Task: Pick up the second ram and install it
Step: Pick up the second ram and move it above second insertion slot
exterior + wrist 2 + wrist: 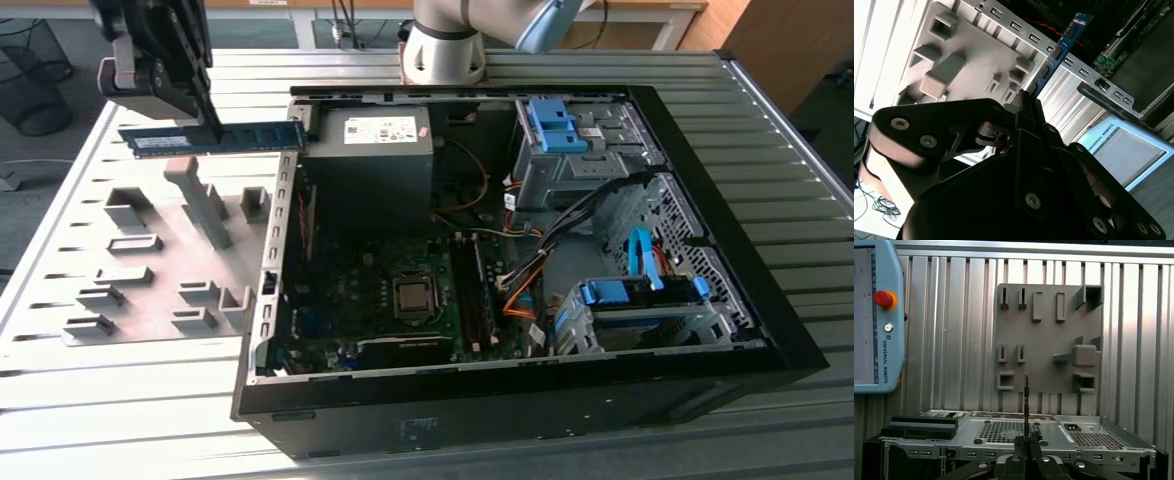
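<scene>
Gripper [211,128]: its fingers are closing on the second ram [256,137] and are clamping the stick near its middle. In the exterior view the pair is sitting at about ten o'clock from the CPU socket [414,297], outside the open computer case [467,412].

Second ram: it is hanging level and edge-up in the jaws, raised clear of the grey fixture tray [140,275]. Its long axis is running from nine o'clock to three o'clock in the exterior view. The three o'clock end is reaching the case wall beside the power supply [374,150]. The grey post [200,205] is standing on the tray at six o'clock from the stick, apart from it.

In the second wrist view the blue-green board [1061,47] is projecting straight out from the fingertips [1026,97], over the tray's edge and the case rim. In the first wrist view the stick [1026,400] is showing edge-on, rising from the gripper [1026,442].

Black memory slots [470,290]: these are lying at three o'clock from the CPU socket, well apart from the stick.

A teach pendant [874,315] is lying on the slatted table [80,400].
</scene>
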